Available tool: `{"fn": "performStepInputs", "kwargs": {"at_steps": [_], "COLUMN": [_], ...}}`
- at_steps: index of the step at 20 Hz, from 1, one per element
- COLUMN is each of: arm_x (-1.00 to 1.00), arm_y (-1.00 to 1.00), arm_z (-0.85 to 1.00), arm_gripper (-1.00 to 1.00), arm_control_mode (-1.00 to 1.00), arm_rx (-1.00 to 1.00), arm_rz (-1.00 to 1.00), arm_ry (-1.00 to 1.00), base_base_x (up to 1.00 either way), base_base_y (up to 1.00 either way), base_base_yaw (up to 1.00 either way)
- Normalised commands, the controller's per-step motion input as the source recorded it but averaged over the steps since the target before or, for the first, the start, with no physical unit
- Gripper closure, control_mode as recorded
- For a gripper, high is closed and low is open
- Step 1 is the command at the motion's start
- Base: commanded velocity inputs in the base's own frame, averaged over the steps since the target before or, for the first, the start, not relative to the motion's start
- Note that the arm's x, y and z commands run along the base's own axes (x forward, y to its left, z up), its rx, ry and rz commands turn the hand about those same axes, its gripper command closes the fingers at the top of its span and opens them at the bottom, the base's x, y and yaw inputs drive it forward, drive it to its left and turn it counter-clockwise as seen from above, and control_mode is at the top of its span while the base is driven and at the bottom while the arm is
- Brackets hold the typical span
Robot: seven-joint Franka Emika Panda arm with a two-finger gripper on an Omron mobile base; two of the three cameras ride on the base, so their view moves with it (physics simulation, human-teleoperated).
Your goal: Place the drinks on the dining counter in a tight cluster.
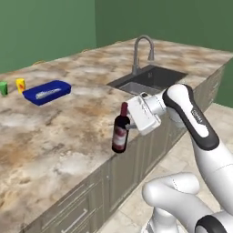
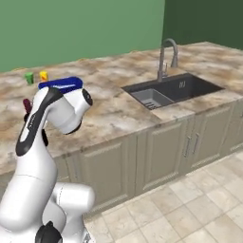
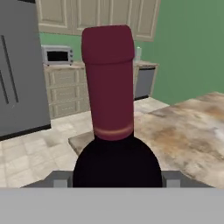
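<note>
The gripper (image 1: 128,127) is clamped on the wine bottle (image 1: 120,131), its jaws standing either side of the dark body (the hand view looks straight onto the red-capped neck (image 3: 108,83)). The bottle stands upright, long axis vertical, cap pointing up, at the near edge of the dining counter (image 1: 54,136); whether its base touches the stone I cannot tell. Beyond it, to the right, lie the dark sink (image 1: 148,79) and the curved faucet (image 1: 142,52). Far to the left a blue tray (image 1: 47,92) rests on the counter, with a yellow cup (image 1: 20,84) and a green cup (image 1: 3,88) just beside it.
</note>
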Motion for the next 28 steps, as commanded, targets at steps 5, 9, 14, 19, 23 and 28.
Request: {"fn": "performStepInputs", "kwargs": {"at_steps": [5, 9, 14, 19, 23, 28], "arm_x": [0.0, 0.0, 0.0, 0.0, 0.0, 0.0], "arm_y": [0.0, 0.0, 0.0, 0.0, 0.0, 0.0], "arm_z": [0.0, 0.0, 0.0, 0.0, 0.0, 0.0], "arm_gripper": [1.0, 1.0, 1.0, 1.0, 1.0, 1.0], "arm_control_mode": [1.0, 1.0, 1.0, 1.0, 1.0, 1.0], "arm_rx": [0.0, 0.0, 0.0, 0.0, 0.0, 0.0], "arm_rz": [0.0, 0.0, 0.0, 0.0, 0.0, 0.0], "arm_ry": [0.0, 0.0, 0.0, 0.0, 0.0, 0.0], "base_base_x": [-0.35, 0.0, -0.09, -0.47, -0.04, 0.15], "base_base_y": [0.61, 0.78, 1.0, 0.96, 0.96, 1.0], "base_base_yaw": [0.27, -0.02, -0.24, -0.45, -0.58, -0.59]}}
